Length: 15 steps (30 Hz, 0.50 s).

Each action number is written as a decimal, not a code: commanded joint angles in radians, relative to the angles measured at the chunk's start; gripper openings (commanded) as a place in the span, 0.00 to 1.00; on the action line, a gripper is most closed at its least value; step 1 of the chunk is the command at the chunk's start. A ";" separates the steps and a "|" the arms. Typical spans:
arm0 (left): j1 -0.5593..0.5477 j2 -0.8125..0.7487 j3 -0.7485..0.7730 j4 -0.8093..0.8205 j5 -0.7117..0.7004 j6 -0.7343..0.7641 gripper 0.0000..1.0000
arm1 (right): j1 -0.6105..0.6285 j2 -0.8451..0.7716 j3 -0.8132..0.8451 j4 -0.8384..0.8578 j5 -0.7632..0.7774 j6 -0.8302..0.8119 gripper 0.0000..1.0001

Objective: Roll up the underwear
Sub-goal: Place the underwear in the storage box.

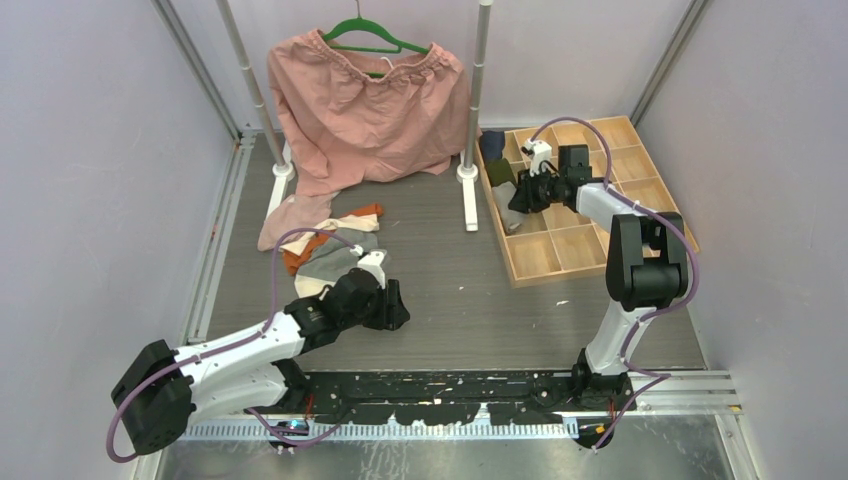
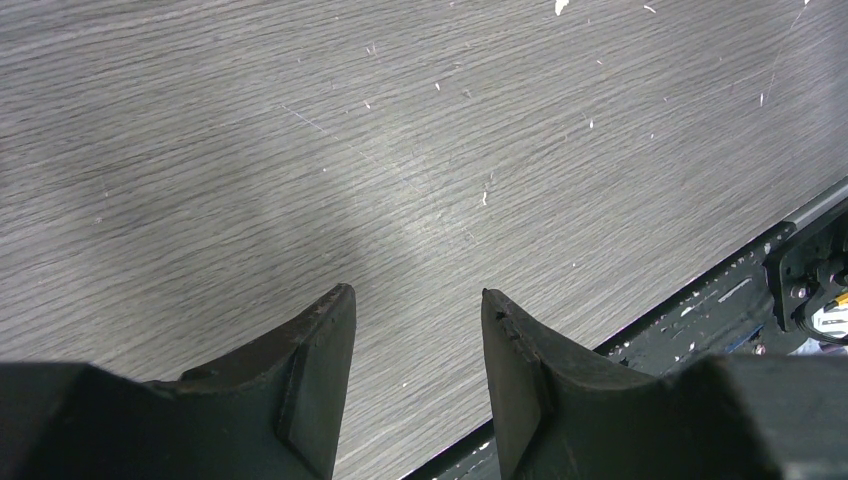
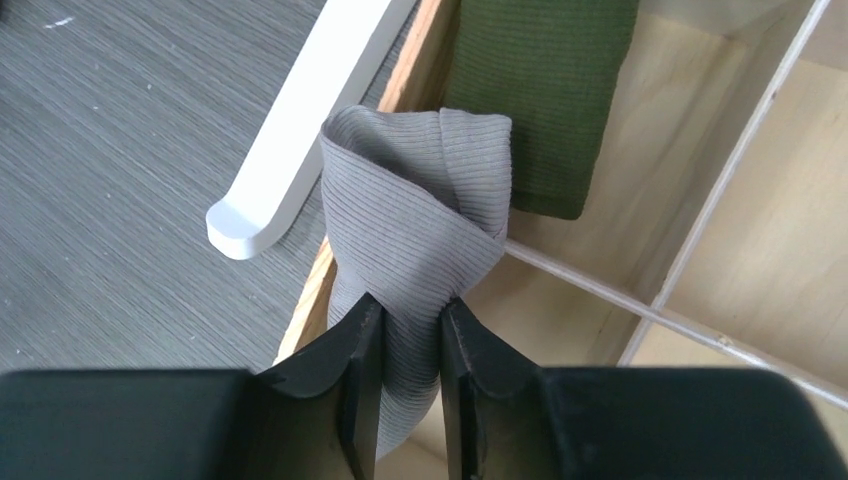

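Right wrist view: a rolled grey underwear (image 3: 415,210) is pinched between the closed fingers of the right gripper (image 3: 405,312) over the left rim of the wooden tray (image 3: 700,250), just beside the dark green roll (image 3: 540,90) lying in it. Stowing is judged to be the step in hand; next, the roll must be lowered into a compartment and released without loosening. The left gripper (image 2: 415,300) is spread apart and empty, near the underwear pile (image 1: 335,255), which lies well left of the tray.

Soft, even light fills the overhead view, with faint shadows on the table (image 1: 470,290). The left wrist view shows a pale sheen at centre, dimmer toward 9 o'clock; both wrist views blur at 6 o'clock.
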 commanded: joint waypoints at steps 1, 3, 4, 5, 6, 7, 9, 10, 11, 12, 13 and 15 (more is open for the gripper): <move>0.004 -0.011 0.014 0.035 -0.001 0.004 0.51 | -0.001 -0.009 0.022 -0.074 0.085 -0.020 0.30; 0.004 -0.013 0.014 0.034 -0.001 0.002 0.51 | 0.000 -0.015 0.022 -0.077 0.092 -0.019 0.32; 0.004 -0.015 0.014 0.033 0.000 0.002 0.51 | 0.000 -0.018 0.022 -0.079 0.095 -0.019 0.35; 0.004 -0.016 0.014 0.034 0.001 0.001 0.51 | 0.000 -0.021 0.022 -0.078 0.101 -0.016 0.38; 0.004 -0.018 0.014 0.035 0.001 0.000 0.51 | 0.000 -0.025 0.021 -0.077 0.107 -0.012 0.39; 0.004 -0.020 0.014 0.033 0.001 0.000 0.51 | -0.001 -0.028 0.023 -0.077 0.113 -0.011 0.40; 0.004 -0.024 0.013 0.028 0.001 0.000 0.50 | 0.000 -0.036 0.024 -0.076 0.123 -0.004 0.46; 0.004 -0.028 0.009 0.026 -0.001 0.000 0.50 | 0.000 -0.040 0.026 -0.076 0.130 0.000 0.49; 0.004 -0.031 0.009 0.025 -0.002 -0.002 0.50 | 0.000 -0.045 0.026 -0.075 0.138 0.006 0.52; 0.004 -0.036 0.006 0.024 -0.003 -0.003 0.50 | 0.000 -0.050 0.026 -0.073 0.144 0.010 0.54; 0.004 -0.040 0.005 0.022 -0.004 -0.003 0.50 | 0.000 -0.057 0.025 -0.073 0.149 0.015 0.57; 0.004 -0.047 0.002 0.019 -0.007 -0.006 0.50 | 0.000 -0.073 0.025 -0.069 0.159 0.025 0.61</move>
